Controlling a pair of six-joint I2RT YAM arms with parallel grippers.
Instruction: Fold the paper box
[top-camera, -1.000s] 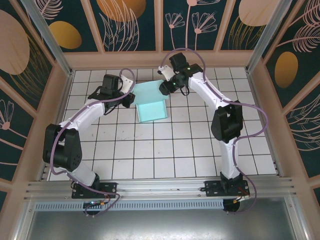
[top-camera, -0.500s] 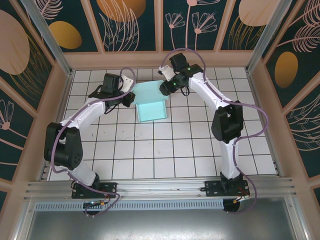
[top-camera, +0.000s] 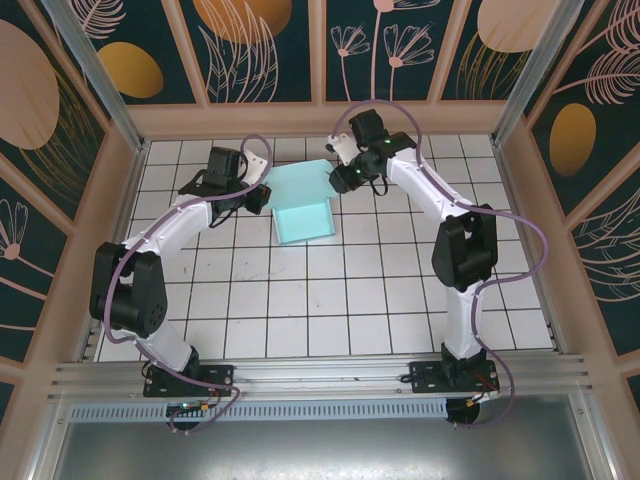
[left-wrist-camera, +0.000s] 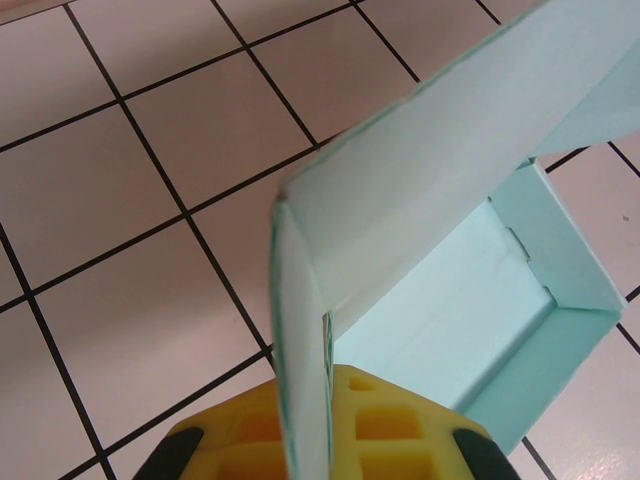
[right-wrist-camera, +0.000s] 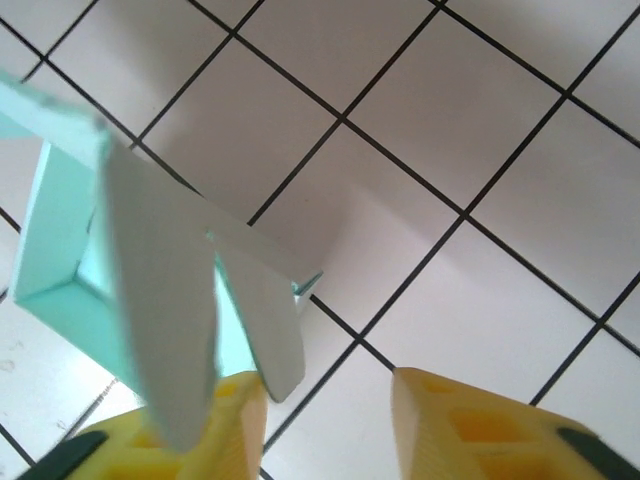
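The pale turquoise paper box (top-camera: 303, 205) lies on the white tiled floor at the far middle, with its front part formed into an open tray and its back panel raised. At the box's left edge my left gripper (top-camera: 258, 197) is shut on a creased side flap (left-wrist-camera: 300, 330), which stands between its yellow fingers (left-wrist-camera: 420, 430). My right gripper (top-camera: 343, 180) hovers just off the box's far right corner. Its jaws stand apart over bare tile (right-wrist-camera: 330, 410), and the box's loose flaps (right-wrist-camera: 160, 290) hang beside its left finger (right-wrist-camera: 235, 430).
Wooden walls enclose the tiled floor (top-camera: 380, 300); the back wall (top-camera: 320, 120) runs close behind the box and both grippers. The right arm's elbow (top-camera: 465, 250) rises over the right half of the floor.
The right arm has swung a little to the right, and its gripper has drawn back from the box's far right corner. The left arm and the box have held still.
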